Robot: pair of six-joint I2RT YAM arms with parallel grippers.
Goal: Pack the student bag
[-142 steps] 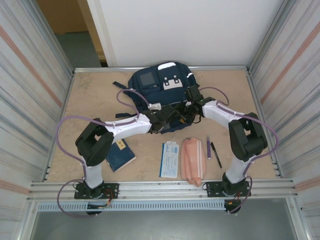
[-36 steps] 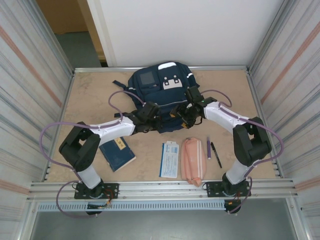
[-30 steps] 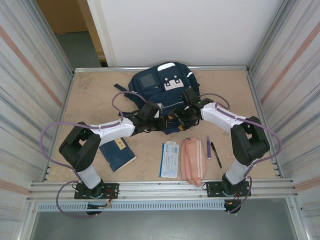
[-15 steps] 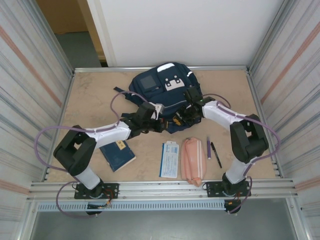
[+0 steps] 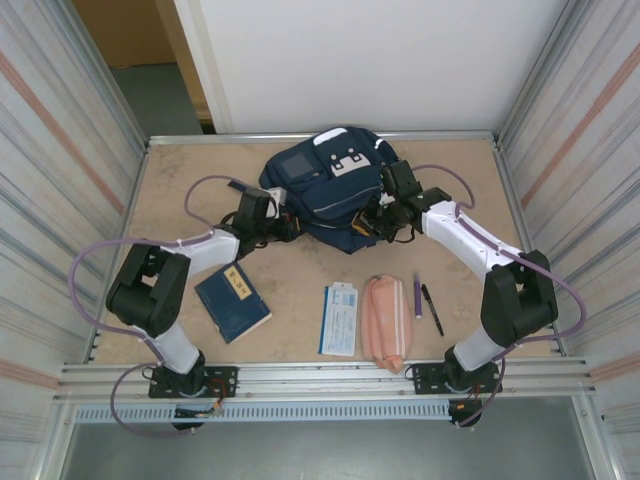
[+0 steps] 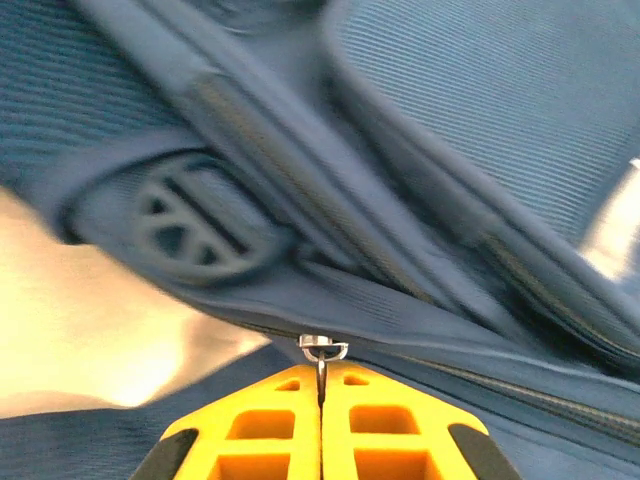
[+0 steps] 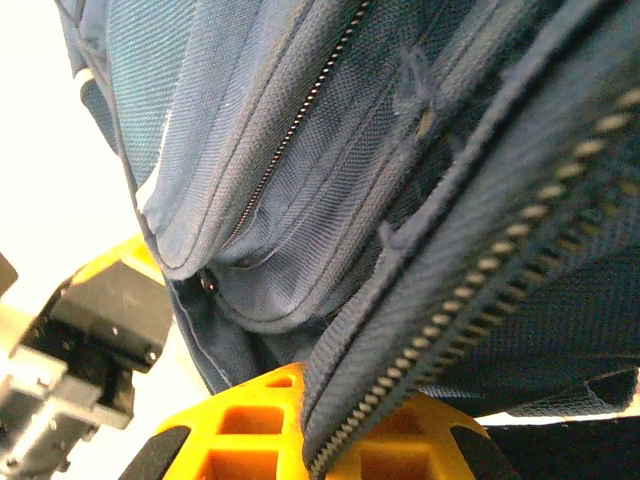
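"Bag (image 5: 325,195) first: where was it?" my supervisor asked.

"At the far middle of the table (image 5: 180,190), bunched up between the two arms. I had one gripper at each of its near corners."

"And the grippers themselves?"

"The left gripper (image 6: 321,385) had its jaws pressed together on the zip pull (image 6: 322,348); the wrist view showed the metal tab caught right between the yellow fingers. The right gripper (image 7: 310,400) looked clamped on the bag's open edge, with a strip of fabric and one row of zip teeth running down between its fingers. From above I saw it at the bag's right corner (image 5: 385,215)."

"So how far along were we?"

"Early, by my reckoning. I was on the unzipping, one side braced and the other drawing the pull. I couldn't tell how wide the mouth was, because the fabric hid it."

"Anything packed?"

"Nothing that I could see. The book (image 5: 232,301), the booklet (image 5: 340,318), the pouch (image 5: 383,318) and both pens (image 5: 418,297) lay on the table on the near side, well apart from the bag. All of that was left to load, then the zip to close."
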